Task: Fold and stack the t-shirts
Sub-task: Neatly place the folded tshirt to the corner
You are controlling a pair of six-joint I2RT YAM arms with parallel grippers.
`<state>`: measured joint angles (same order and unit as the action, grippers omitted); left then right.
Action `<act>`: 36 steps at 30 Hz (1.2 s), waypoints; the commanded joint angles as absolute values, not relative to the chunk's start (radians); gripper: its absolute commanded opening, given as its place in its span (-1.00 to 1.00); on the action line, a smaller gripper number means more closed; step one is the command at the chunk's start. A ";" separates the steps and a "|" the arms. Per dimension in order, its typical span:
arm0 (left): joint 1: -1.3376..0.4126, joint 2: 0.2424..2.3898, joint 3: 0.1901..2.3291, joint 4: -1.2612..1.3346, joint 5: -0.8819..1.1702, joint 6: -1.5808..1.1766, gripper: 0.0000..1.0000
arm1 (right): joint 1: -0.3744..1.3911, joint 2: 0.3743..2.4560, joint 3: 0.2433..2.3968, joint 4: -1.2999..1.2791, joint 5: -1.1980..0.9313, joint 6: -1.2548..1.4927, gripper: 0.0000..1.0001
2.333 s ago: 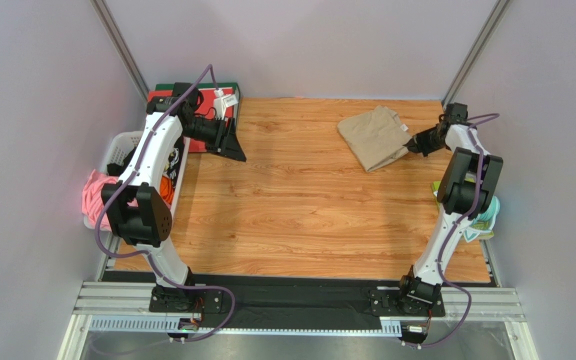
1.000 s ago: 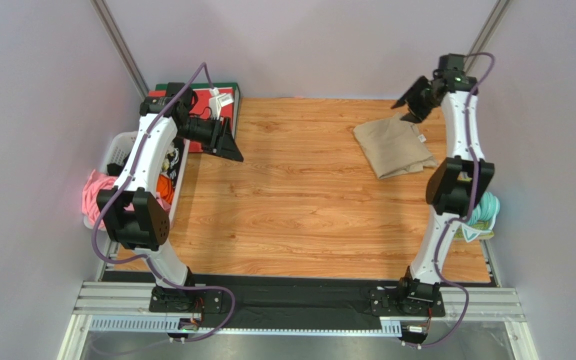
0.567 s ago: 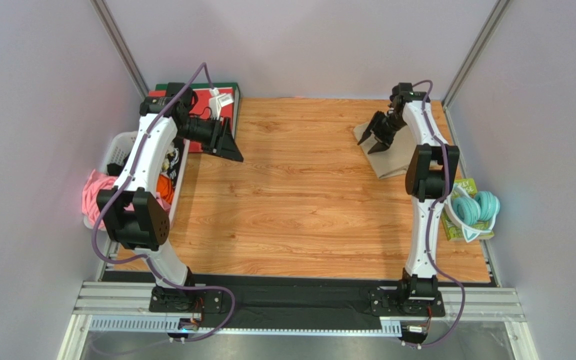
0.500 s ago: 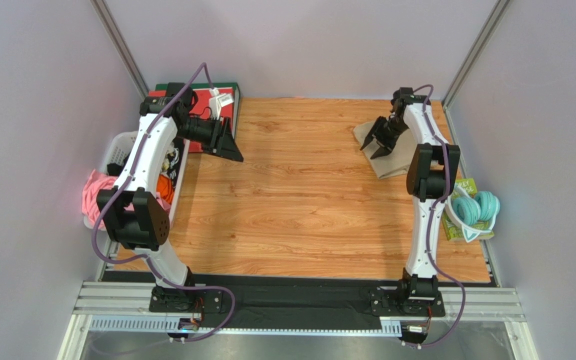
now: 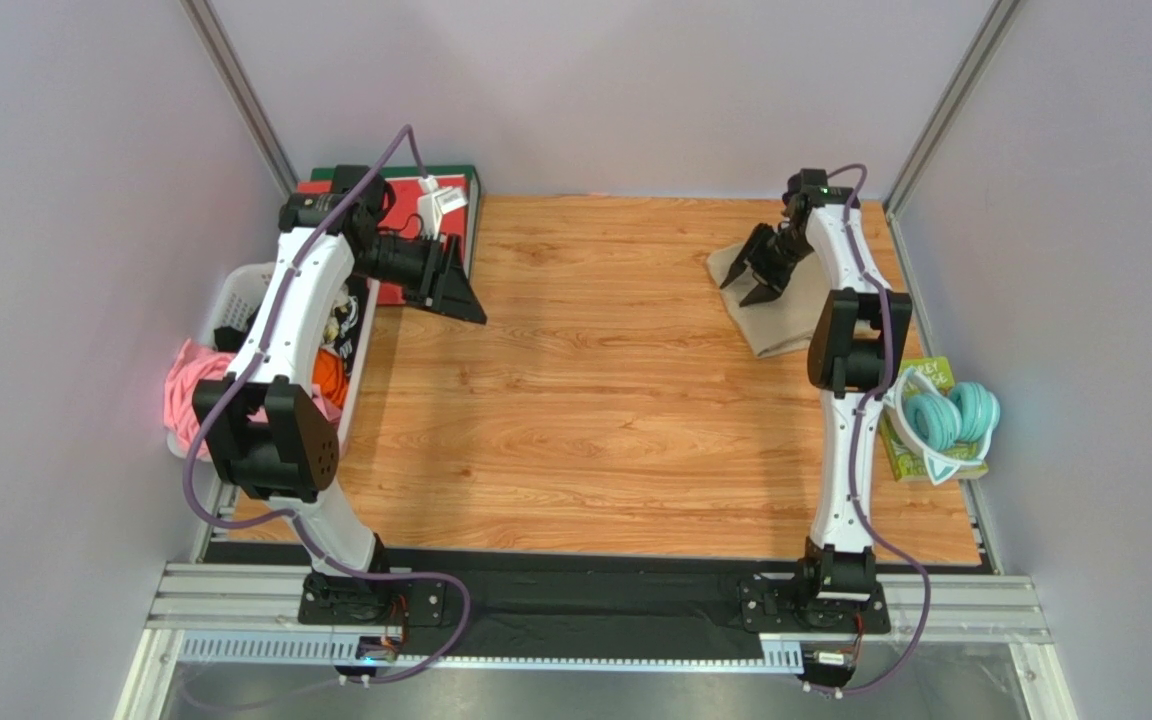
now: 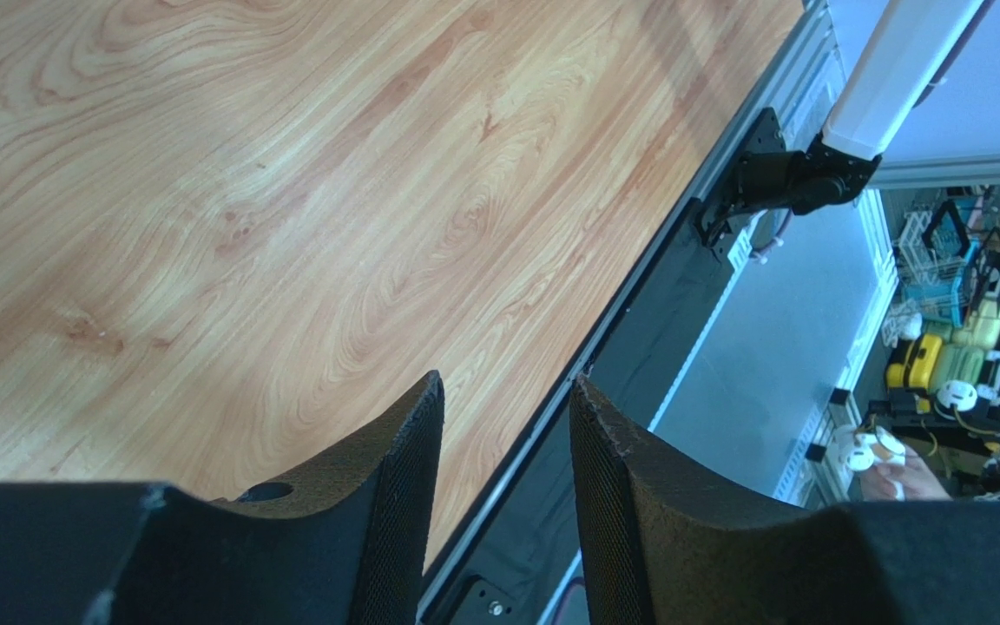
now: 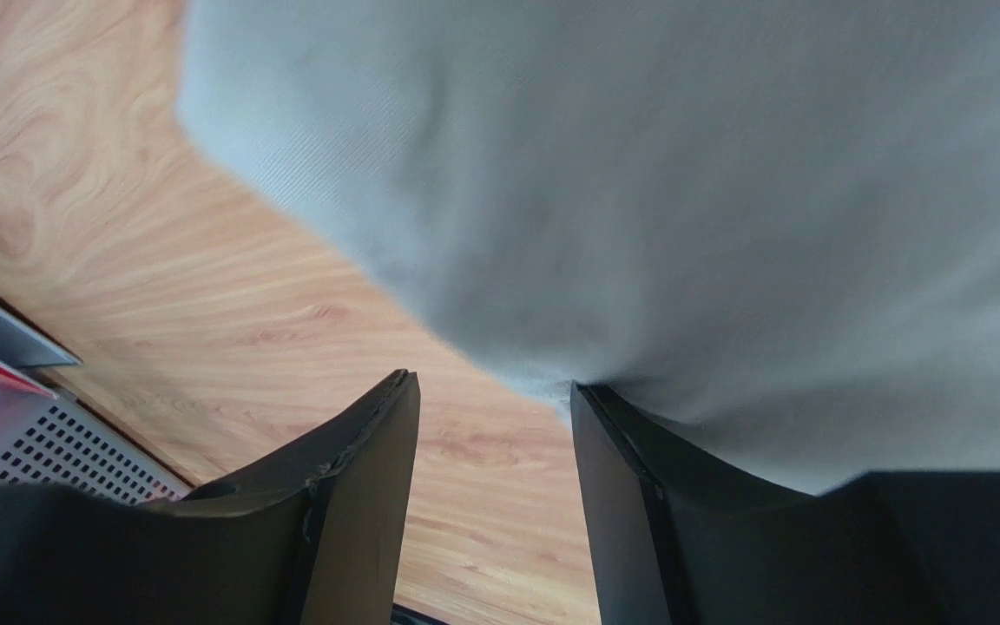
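Observation:
A folded tan t-shirt (image 5: 781, 321) lies at the back right of the wooden table (image 5: 597, 390). My right gripper (image 5: 745, 285) hangs over the shirt's left edge, jaws open. In the right wrist view the t-shirt (image 7: 727, 195) fills the upper right. The right gripper (image 7: 492, 384) shows bare wood between its fingers, and one fingertip sits at the cloth's edge. At the back left my left gripper (image 5: 455, 293) stands open over the wood. The left wrist view shows the left gripper (image 6: 505, 384) holding nothing.
A white basket (image 5: 237, 300) with pink and orange clothes stands off the table's left edge. A red and green item (image 5: 425, 192) lies at the back left corner. Teal headphones (image 5: 955, 417) rest by the right edge. Grey walls close in three sides.
The right arm swung from the back right corner to the folded shirt's left edge, then edged back slightly. The shirt shifted right earlier on. The left arm has barely moved.

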<state>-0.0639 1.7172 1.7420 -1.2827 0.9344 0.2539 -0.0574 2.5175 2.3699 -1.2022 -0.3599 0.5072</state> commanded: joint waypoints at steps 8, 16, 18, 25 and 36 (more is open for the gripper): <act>-0.057 1.647 1.778 -1.304 0.966 0.301 -0.05 | -0.123 2.698 2.461 -1.155 -0.430 0.554 0.04; -0.055 1.632 1.749 -1.308 0.966 0.311 -0.05 | -0.179 2.703 2.514 -1.095 -0.448 0.592 0.04; -0.055 1.631 1.743 -1.307 0.960 0.318 -0.05 | -0.196 2.698 2.514 -1.092 -0.434 0.592 0.05; -0.052 1.631 1.732 -1.309 0.960 0.324 -0.05 | -0.244 2.697 2.526 -1.057 -0.445 0.591 0.06; -0.048 1.641 1.701 -1.296 0.968 0.325 -0.05 | -0.267 2.714 2.526 -0.968 -0.577 0.592 0.10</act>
<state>-0.0555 1.6657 1.7069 -1.3006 0.9340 0.2913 -0.2634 2.6686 2.5019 -1.0389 -0.5587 0.6052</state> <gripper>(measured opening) 0.477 0.545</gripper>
